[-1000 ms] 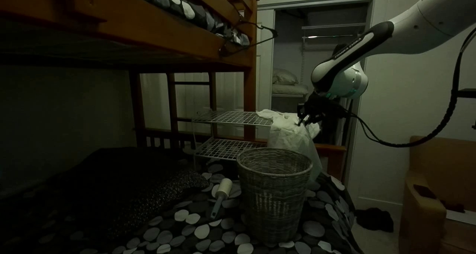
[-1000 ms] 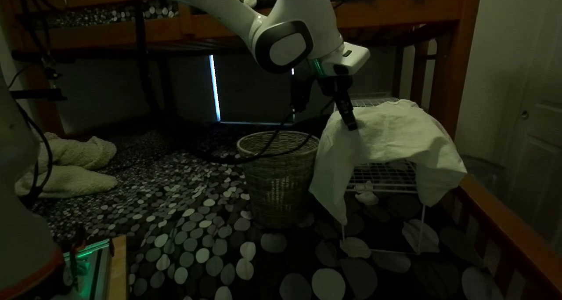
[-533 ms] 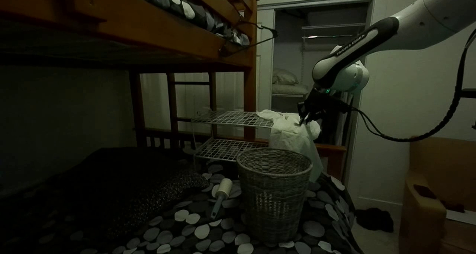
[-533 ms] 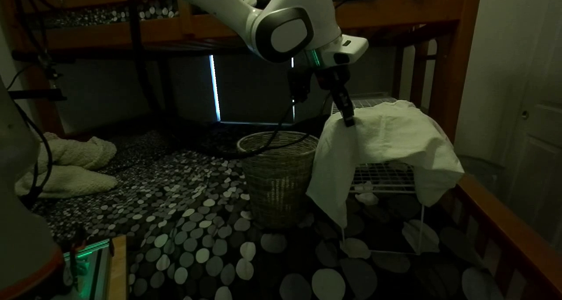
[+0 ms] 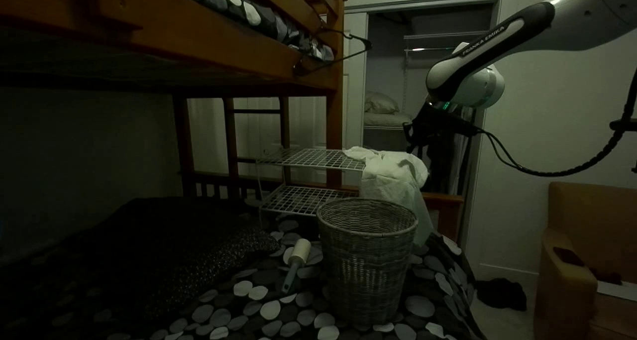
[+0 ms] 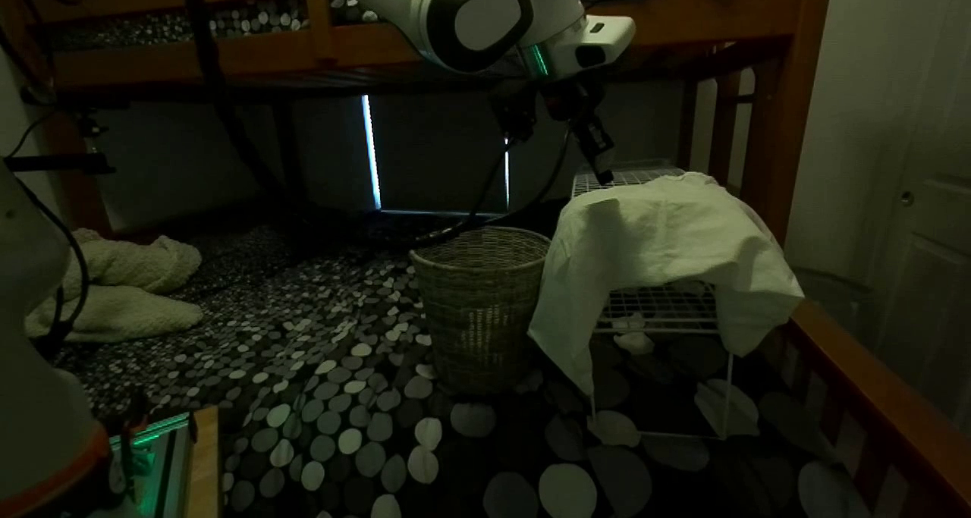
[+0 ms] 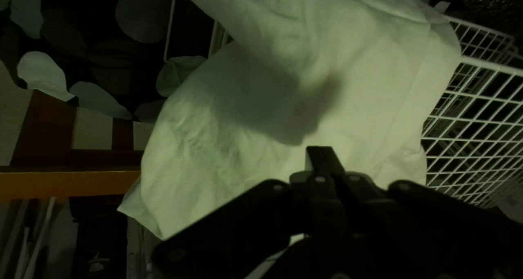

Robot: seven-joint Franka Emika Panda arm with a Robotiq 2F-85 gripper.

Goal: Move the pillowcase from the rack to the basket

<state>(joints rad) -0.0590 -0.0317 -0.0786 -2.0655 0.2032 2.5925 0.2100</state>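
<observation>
The white pillowcase [image 5: 393, 175] is draped over one end of the white wire rack [image 5: 311, 157], its sides hanging down; an exterior view shows this pillowcase [image 6: 671, 230] and rack [image 6: 630, 178] too. The wicker basket [image 5: 368, 270] stands upright beside the rack, and also shows in an exterior view [image 6: 485, 321]; it is out of the wrist view. My gripper [image 7: 322, 158] is shut with its fingertips together and no cloth between them. It hovers above the pillowcase [image 7: 367, 91], apart from it, and its shadow falls on the cloth. In an exterior view the gripper [image 6: 604, 177] is over the rack's top.
The upper bunk's wooden rail [image 6: 698, 17] runs above and behind the arm. A lint roller [image 5: 297, 260] lies on the dotted bedspread near the basket. A hanger [image 5: 343, 51] hangs on the bunk. A wooden bed rail [image 6: 872, 374] stands beyond the rack.
My gripper has risen from the pillowcase's top and moved slightly back, so a gap now shows between them. The pillowcase stays draped on the rack, hardly shifted. The basket has not moved.
</observation>
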